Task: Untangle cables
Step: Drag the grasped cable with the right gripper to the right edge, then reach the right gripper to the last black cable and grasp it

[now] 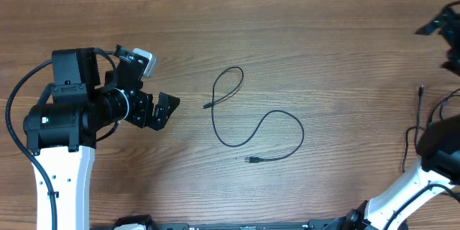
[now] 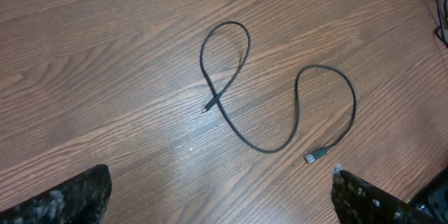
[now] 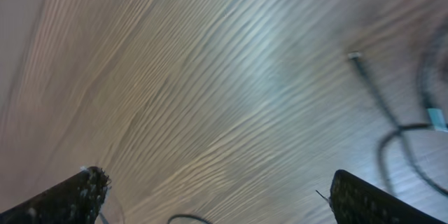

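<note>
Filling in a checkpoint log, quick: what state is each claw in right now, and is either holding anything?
Left claw: open, holding nothing.
Right claw: open, holding nothing.

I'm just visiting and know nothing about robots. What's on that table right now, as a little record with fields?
surface: wooden table
centre: looped cable, thin, black, lying loose, crossing itself once near one plug end
right edge: second cable, thin, black, partly out of view
left arm: left hand open, empty, beside the looped cable, not touching it
right arm: right hand open, empty, over wood near the second cable
</note>
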